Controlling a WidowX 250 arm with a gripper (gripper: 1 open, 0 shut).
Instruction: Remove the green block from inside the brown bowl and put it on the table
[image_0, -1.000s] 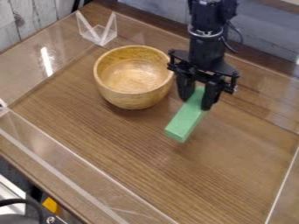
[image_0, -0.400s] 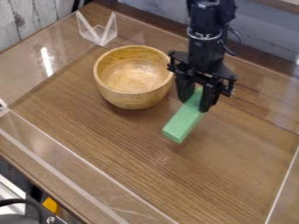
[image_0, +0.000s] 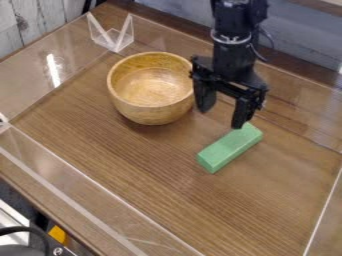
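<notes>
The bright green rectangular block (image_0: 230, 149) lies flat on the glossy brown wood-grain table (image_0: 120, 170), just below the black gripper (image_0: 226, 110), whose fingers stand wide and empty. Beside them, the round light-brown wooden bowl (image_0: 152, 87) sits empty. The task looks finished.

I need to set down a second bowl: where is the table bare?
Bare: the near stretch of the table in front of the brown bowl and left of the green block. Crowded: between bowl and block, under the open hand.
</notes>
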